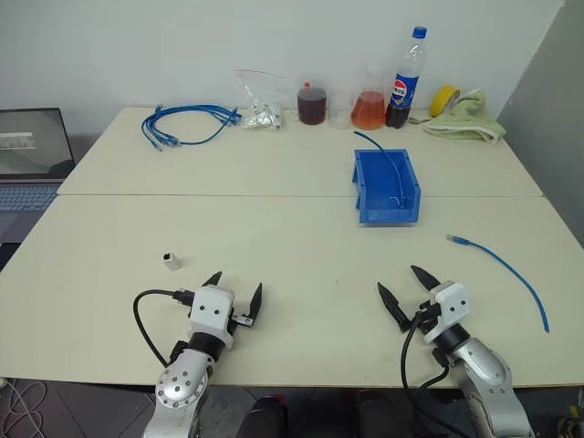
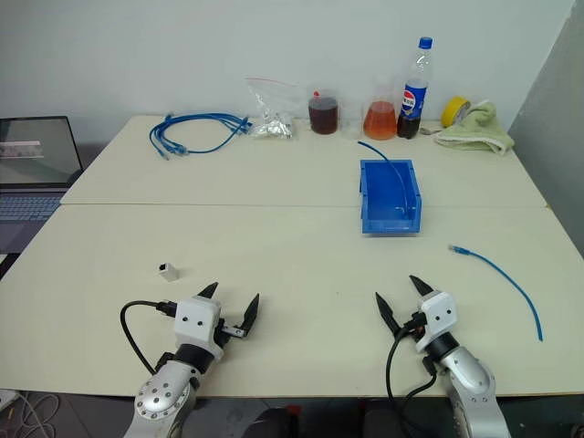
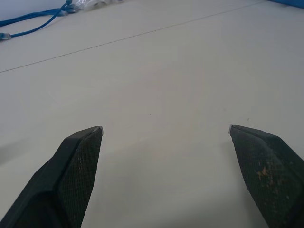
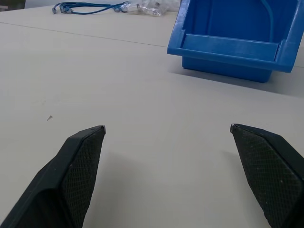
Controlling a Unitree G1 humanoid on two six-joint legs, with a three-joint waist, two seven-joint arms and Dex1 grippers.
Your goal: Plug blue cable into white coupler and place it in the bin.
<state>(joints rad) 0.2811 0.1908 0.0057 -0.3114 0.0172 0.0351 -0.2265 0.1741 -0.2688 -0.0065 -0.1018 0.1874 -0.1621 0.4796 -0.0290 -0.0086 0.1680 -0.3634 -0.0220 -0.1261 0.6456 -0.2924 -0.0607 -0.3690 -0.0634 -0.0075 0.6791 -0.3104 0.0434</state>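
On the pale table (image 1: 292,265), the blue cable (image 1: 506,269) lies right, the white coupler (image 1: 171,261) near left, the bin (image 1: 386,188) beyond centre. Left end effector (image 1: 237,294) and right end effector (image 1: 404,289) both gape wide, empty.

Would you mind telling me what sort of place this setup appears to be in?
Probably an office or lab workbench: two pale tables pushed together against a white wall, an open laptop at one side, and a bundle of blue network cables with a bag of connectors at the back.
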